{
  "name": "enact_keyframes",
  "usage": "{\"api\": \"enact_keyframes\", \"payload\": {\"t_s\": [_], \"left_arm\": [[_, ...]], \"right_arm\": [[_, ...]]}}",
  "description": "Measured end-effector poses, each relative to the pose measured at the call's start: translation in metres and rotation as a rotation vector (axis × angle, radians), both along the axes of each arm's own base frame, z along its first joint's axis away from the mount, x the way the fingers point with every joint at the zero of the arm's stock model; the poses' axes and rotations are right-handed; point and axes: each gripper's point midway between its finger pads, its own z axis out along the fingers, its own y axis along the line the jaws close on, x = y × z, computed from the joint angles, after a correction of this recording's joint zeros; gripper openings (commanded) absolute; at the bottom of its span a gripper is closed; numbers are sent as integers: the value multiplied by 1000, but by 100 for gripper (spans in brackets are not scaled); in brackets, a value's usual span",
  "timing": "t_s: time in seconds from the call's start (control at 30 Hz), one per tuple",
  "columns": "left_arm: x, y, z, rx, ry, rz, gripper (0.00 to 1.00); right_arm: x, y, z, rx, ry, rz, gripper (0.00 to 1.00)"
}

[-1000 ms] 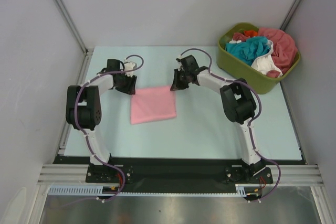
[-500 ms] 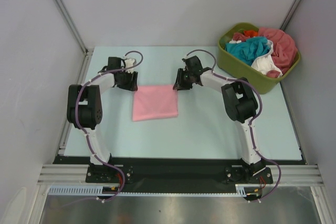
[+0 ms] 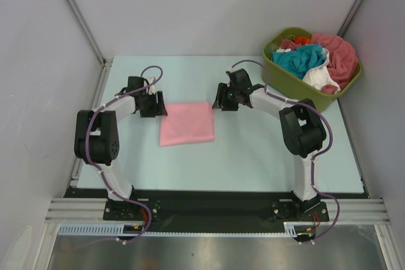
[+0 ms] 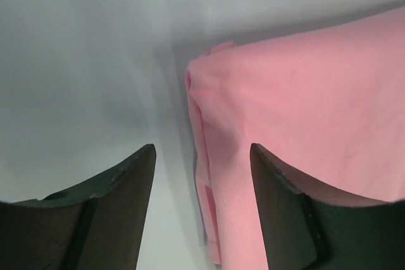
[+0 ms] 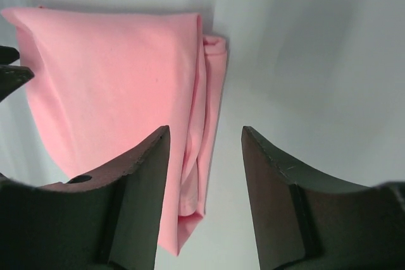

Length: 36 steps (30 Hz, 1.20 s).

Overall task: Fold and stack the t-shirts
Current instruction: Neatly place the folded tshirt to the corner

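Note:
A folded light pink t-shirt [image 3: 186, 123] lies flat in the middle of the table. My left gripper [image 3: 158, 107] hovers at its far left corner, jaws open, with the shirt's left edge [image 4: 212, 175] loose between the fingers. My right gripper [image 3: 217, 101] stands at the far right corner, also open, and the shirt's layered right edge [image 5: 196, 156] runs free between its fingers. More t-shirts [image 3: 310, 58] in teal, white and coral-red fill the tub at the back right.
An olive-green tub [image 3: 285, 82] sits at the table's back right corner, next to my right arm. Grey walls close in the back and both sides. The black base rail [image 3: 209, 203] runs along the near edge.
Both grippers carried the shirt's far edge slightly away from the bases and to the right, then opened. The right gripper has let go of the far right corner. The shirt now lies squarer.

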Motion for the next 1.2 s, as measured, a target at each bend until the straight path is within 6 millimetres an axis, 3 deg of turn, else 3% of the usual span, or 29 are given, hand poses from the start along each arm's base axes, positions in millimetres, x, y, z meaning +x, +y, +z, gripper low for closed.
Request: {"api": "enact_keyframes", "payload": {"t_s": [0.13, 0.4, 0.6, 0.8, 1.0, 1.2], "left_arm": [[-22, -1, -19, -29, 89, 59, 63], [-17, -22, -21, -118, 90, 62, 40], [-18, -35, -25, -174, 109, 40, 2], [-16, -34, -23, -165, 131, -1, 0], [-5, -11, -16, -99, 148, -81, 0], [-27, 54, -25, 64, 175, -170, 0]], "right_arm": [[-7, -5, 1, -9, 3, -3, 54], [-8, -13, 12, -22, -22, -19, 54], [-7, -24, 18, -36, -38, -46, 54], [-4, -37, 26, -51, -63, -71, 54], [-2, -54, 28, -74, -74, -99, 54], [-4, -67, 33, -103, -88, -117, 54]]}}
